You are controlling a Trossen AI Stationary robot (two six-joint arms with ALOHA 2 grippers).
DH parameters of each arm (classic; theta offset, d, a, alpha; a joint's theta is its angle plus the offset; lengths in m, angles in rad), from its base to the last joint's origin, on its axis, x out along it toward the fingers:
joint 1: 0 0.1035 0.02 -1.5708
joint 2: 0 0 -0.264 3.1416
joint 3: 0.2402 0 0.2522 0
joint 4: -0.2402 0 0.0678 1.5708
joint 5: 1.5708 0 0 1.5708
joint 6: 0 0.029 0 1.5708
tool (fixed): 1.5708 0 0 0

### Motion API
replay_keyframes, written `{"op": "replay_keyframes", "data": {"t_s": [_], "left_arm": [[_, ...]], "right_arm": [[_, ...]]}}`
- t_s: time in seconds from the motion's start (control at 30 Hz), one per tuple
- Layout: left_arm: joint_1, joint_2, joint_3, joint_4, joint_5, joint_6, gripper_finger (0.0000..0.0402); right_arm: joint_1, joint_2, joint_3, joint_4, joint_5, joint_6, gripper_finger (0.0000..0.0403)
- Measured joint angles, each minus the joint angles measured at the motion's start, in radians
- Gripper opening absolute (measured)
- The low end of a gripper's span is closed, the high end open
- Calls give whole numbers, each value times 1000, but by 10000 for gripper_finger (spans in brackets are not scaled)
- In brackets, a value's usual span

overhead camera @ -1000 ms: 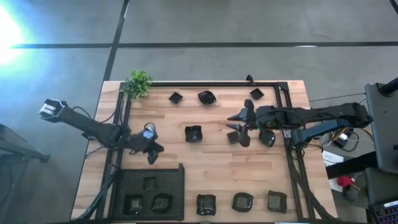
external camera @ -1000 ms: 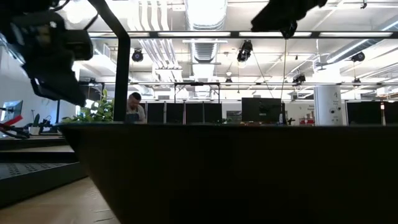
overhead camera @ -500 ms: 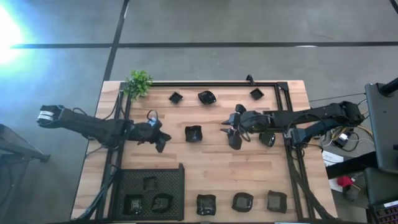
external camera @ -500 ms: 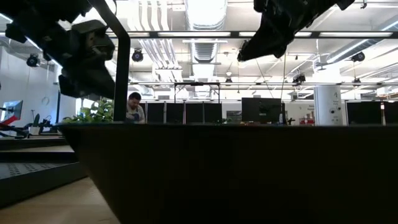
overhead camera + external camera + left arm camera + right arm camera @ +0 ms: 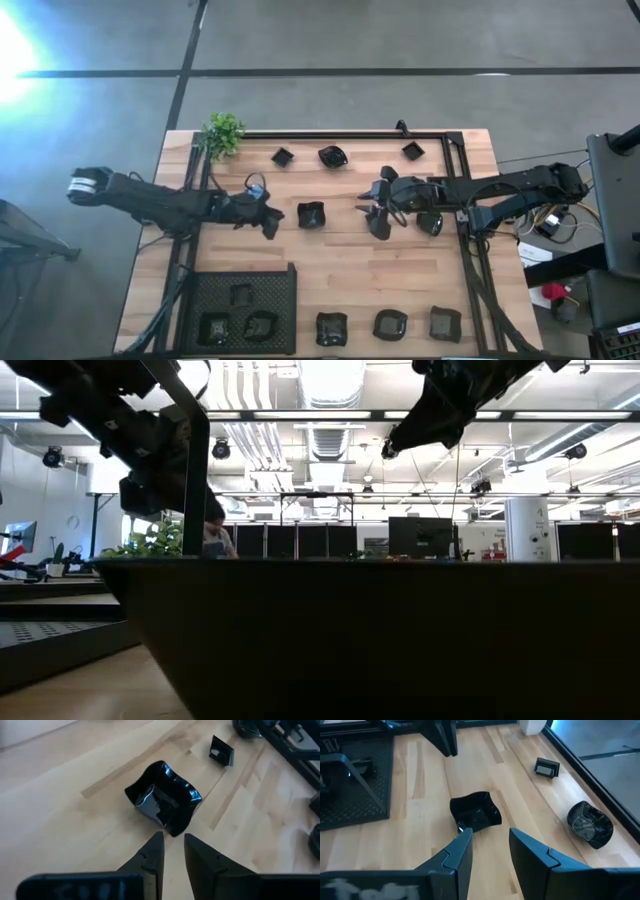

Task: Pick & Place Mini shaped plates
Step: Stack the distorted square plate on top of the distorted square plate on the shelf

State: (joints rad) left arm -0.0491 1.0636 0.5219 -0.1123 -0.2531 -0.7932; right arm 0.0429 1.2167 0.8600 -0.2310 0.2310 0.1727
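- So far, three plates (image 5: 240, 318) sat in the mesh tray (image 5: 282, 285) at lower left.
- Nine were left on the table (image 5: 330, 270).
- Both empty claws flanked the centre plate (image 5: 311, 214): left claw (image 5: 272, 222) barely parted, right claw (image 5: 377, 214) open.

Bare wood (image 5: 340, 255) surrounds the middle plate (image 5: 311, 214).

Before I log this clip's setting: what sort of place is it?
Probably an open-plan office or lab: rows of monitors on desks, exposed ceiling ducts, a person seated behind the table, and a concrete floor.
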Motion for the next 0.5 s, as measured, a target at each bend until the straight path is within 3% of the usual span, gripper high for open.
{"op": "replay_keyframes", "data": {"t_s": [0.5], "left_arm": [[99, 274, 183, -14, -3, -25, 71]], "right_arm": [[0, -2, 0, 2, 0, 2, 123]]}}
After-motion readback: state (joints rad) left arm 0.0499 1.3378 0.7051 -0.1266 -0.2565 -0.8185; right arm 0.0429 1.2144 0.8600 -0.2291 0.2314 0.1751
